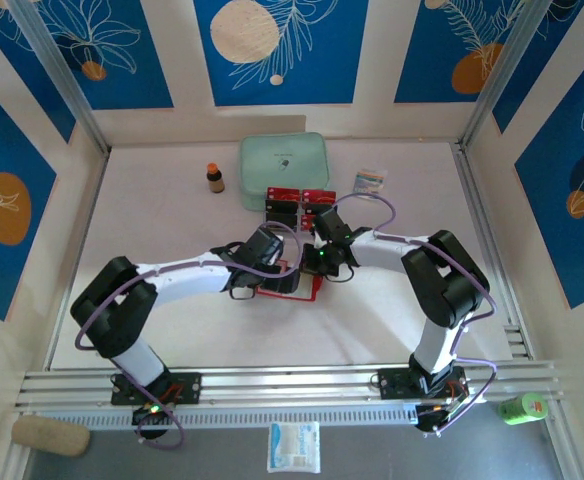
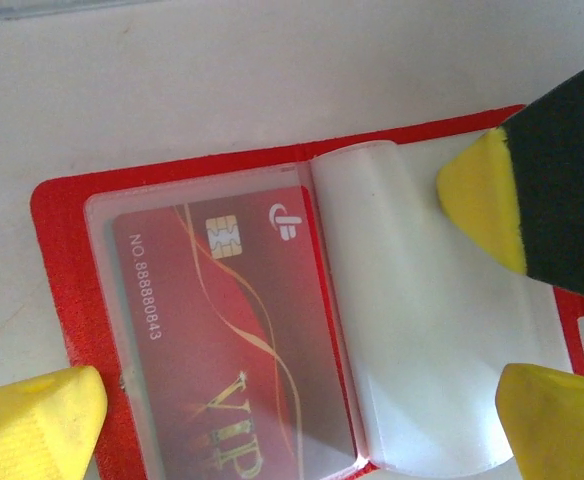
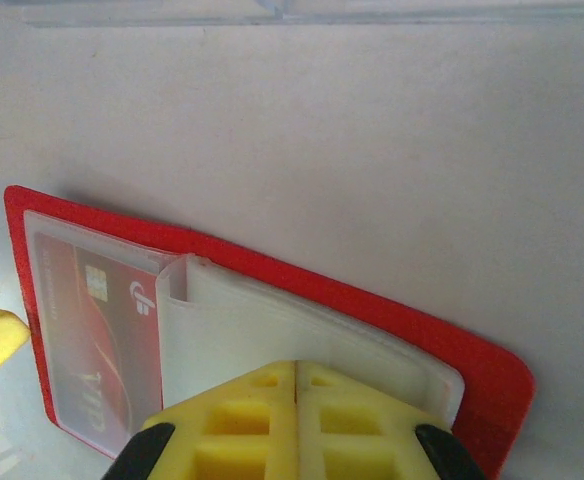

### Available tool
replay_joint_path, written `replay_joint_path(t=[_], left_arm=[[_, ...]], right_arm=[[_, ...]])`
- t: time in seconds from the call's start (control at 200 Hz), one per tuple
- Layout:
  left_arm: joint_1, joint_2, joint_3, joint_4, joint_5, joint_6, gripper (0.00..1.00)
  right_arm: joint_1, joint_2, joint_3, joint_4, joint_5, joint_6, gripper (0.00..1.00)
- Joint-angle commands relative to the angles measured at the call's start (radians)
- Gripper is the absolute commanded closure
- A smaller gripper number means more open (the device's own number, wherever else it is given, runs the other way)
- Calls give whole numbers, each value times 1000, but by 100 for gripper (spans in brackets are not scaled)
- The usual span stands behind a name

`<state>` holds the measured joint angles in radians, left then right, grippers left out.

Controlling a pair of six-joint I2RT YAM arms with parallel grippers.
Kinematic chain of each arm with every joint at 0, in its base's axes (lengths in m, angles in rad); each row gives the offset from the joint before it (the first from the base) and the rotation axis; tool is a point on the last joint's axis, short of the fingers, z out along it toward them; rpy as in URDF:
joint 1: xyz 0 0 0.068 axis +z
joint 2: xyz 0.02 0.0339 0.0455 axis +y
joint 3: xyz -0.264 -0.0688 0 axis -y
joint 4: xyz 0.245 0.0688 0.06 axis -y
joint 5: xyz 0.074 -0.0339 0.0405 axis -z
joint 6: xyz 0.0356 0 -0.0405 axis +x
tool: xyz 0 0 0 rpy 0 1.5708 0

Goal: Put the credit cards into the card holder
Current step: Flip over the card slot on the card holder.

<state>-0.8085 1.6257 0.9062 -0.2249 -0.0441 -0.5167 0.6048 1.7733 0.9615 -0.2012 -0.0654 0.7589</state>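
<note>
I'm working in a robot lab cell: a flat white tabletop (image 1: 162, 220) fenced by silver aluminium frame rails (image 1: 292, 385), with blue leaf-patterned wall panels (image 1: 322, 60) on the left, right and far sides.

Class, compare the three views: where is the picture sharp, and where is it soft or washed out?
Left wrist: credit card print crisp and readable; right wrist: that card hazier, paler; top external: even light, loose cards too small to read.
</note>
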Motion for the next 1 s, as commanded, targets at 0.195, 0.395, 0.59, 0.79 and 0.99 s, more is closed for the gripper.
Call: replay_joint_path(t=[0.195, 0.395, 0.59, 0.79, 0.99], left_arm=[[-15, 31, -4, 41, 14, -20, 0], [-14, 39, -51, 66, 2, -19, 4], [-15, 39, -87, 94, 14, -25, 15], [-14, 28, -107, 115, 24, -32, 22], [-14, 27, -112, 121, 30, -33, 25]], right_arm=[[10, 28, -3, -24, -20, 8, 100], [5, 25, -3, -18, -31, 10, 100], [-3, 0, -7, -22, -37, 11, 100], [-17, -82, -37, -19, -24, 31, 100], [-28, -128, -75, 2, -27, 63, 84]])
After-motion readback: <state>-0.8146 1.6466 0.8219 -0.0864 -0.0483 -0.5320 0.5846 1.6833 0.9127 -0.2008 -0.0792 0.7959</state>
